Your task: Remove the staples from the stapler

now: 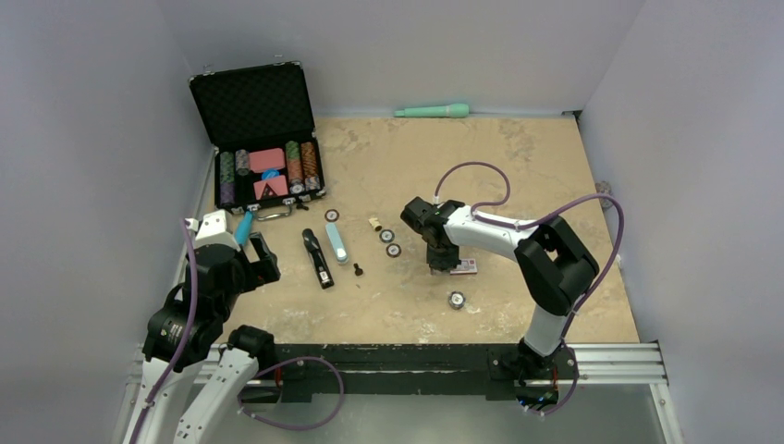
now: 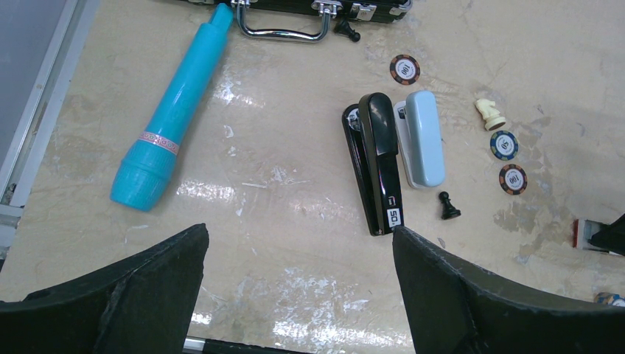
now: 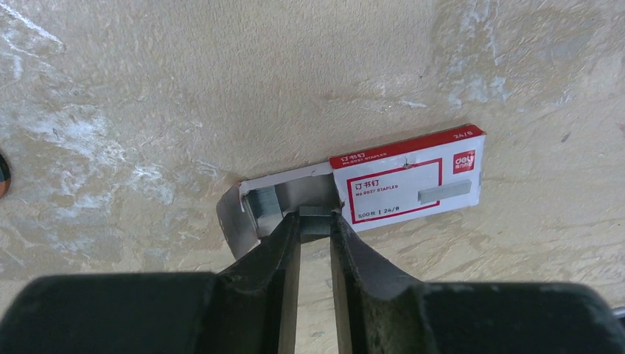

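high rear overhead of the table (image 1: 518,166); wrist views close, downward; black stapler (image 2: 379,166) common to overhead and left wrist

We see the case (image 1: 254,102) at the worktop's (image 1: 518,166) back left. In front of it lie the left stapler (image 2: 377,162) and the right stapler (image 2: 421,147), side by side. Further right lies the staple box (image 3: 405,181), with the staples (image 3: 315,212) at its open end, between the right pincer's (image 3: 315,228) tips.
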`<control>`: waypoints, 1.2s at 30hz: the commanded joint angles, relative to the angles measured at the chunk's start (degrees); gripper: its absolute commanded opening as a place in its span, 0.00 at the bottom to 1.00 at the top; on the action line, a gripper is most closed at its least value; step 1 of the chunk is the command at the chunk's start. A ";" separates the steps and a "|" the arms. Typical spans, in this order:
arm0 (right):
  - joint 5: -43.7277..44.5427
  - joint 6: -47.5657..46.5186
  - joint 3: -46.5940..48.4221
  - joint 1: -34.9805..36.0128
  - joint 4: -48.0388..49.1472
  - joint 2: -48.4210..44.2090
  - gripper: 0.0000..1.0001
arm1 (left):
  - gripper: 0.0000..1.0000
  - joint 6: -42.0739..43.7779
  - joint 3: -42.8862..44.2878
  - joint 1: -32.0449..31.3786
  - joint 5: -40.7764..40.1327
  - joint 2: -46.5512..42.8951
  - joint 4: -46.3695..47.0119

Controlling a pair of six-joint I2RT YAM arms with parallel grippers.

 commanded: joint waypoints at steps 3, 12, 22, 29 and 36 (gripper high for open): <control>2.49 -0.12 -0.24 -0.32 -0.13 -0.38 0.28 | 0.98 0.78 -0.31 0.23 0.06 0.21 1.85; 2.33 -0.25 1.59 -0.32 -1.21 -1.27 0.33 | 0.98 0.85 -0.41 0.18 0.24 0.23 1.87; 0.98 -0.61 6.33 0.10 -3.69 -3.84 0.31 | 0.98 0.92 -0.33 0.24 0.24 0.17 1.86; -0.54 -0.88 10.44 0.35 -5.60 -6.40 0.30 | 0.98 0.79 -0.39 0.24 0.06 0.05 1.84; -0.23 -2.09 11.16 -0.30 -6.54 -8.26 0.31 | 0.98 0.61 -0.36 0.25 -0.16 -0.08 1.76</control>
